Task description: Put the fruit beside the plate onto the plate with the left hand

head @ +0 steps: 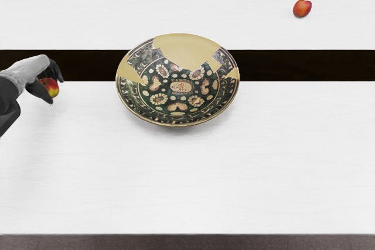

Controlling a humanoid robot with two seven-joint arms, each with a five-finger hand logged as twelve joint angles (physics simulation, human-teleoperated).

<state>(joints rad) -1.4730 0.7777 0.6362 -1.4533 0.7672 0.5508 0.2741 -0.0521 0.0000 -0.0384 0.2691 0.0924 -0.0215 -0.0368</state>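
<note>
White desk [263,162] | left hand [32,74], fingers [41,92] clamped on fruit [51,86], well left of plate [181,48] | second fruit [302,8] far back right

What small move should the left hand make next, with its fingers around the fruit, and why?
Probably lift slightly, then carry toward the picture's right. The left hand looks closed around the fruit, which sits apart from the plate, off its left side. A small rise first should help it clear the rim.
</note>
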